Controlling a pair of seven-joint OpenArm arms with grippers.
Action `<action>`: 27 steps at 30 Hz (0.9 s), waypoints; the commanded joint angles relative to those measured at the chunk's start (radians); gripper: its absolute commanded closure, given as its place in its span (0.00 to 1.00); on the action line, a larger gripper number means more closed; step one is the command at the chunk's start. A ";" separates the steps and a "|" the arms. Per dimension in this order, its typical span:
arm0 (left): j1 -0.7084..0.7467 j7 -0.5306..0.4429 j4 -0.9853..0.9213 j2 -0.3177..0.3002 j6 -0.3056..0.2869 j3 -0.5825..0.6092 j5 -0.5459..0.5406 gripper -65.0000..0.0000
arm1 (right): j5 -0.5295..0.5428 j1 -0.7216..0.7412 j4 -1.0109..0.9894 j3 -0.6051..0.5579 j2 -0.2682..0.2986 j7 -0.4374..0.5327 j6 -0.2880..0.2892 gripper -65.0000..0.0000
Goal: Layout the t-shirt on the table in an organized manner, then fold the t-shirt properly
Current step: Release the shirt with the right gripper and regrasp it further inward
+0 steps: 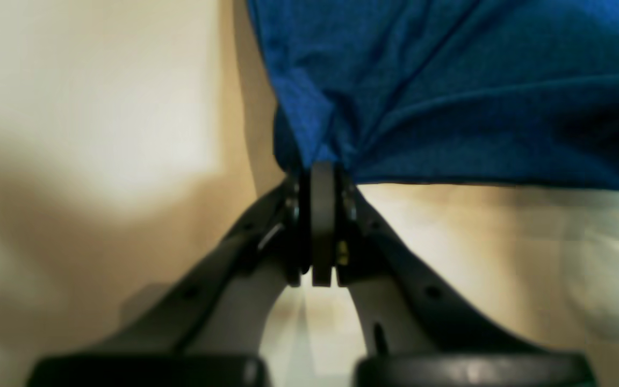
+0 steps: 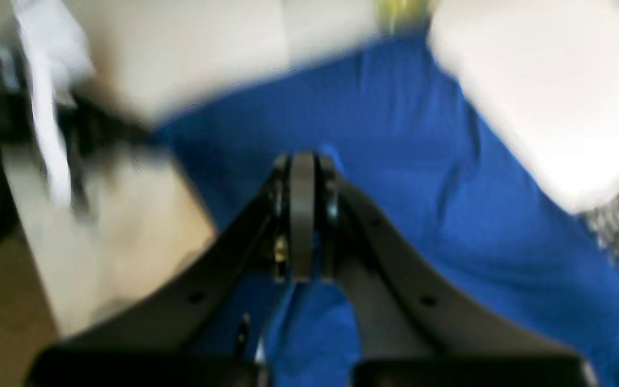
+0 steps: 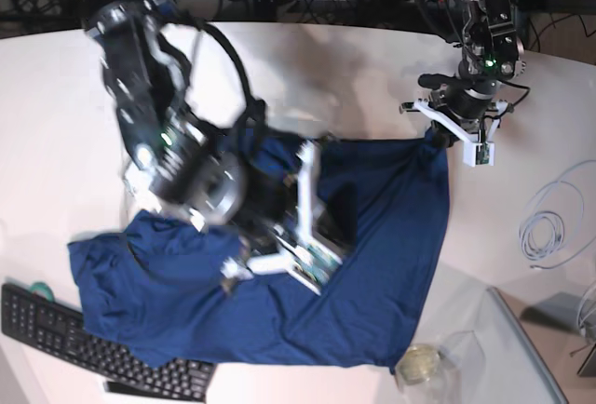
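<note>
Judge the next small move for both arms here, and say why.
Probably draw the two arms apart to stretch the cloth. The left gripper pinches a corner of the t-shirt, jaws shut, and the right gripper is shut on blue fabric too, while the shirt lies creased and bunched on the table.

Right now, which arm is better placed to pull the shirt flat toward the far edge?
Left, probably. The left pincer is shut on the t-shirt at its far corner, with bare table beyond it. The right pincer is shut mid-cloth, its arm overhanging the shirt.
</note>
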 commanded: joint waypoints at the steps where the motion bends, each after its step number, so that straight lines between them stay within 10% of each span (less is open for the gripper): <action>1: -0.002 -0.019 0.019 -0.004 -0.001 0.002 -0.006 1.00 | 0.000 0.057 -0.034 0.002 -0.026 0.026 -0.006 1.00; 6: 0.012 -0.012 0.019 0.003 -0.001 0.006 -0.006 1.00 | 0.003 0.256 -0.333 0.001 -0.053 0.052 -0.011 0.99; 9: 0.032 -0.016 0.020 0.002 -0.001 -0.001 -0.006 1.00 | 0.006 0.345 -0.579 -0.001 -0.055 0.138 -0.109 0.98; 15: 0.058 -0.019 0.020 -0.024 -0.001 -0.007 -0.006 1.00 | 0.004 0.359 -0.665 0.085 -0.001 0.143 -0.161 0.36; 18: 0.064 -0.019 0.023 -0.027 -0.001 -0.008 -0.008 1.00 | -0.002 0.310 -0.608 0.241 0.040 0.132 -0.198 0.41; 22: 0.081 -0.019 0.063 -0.027 -0.001 -0.008 -0.008 1.00 | 0.000 0.284 -0.689 0.392 0.094 0.121 -0.405 0.39; 27: 0.086 -0.013 0.117 -0.024 -0.001 -0.008 -0.008 1.00 | 0.004 0.293 -0.853 0.435 0.128 0.186 -0.419 0.34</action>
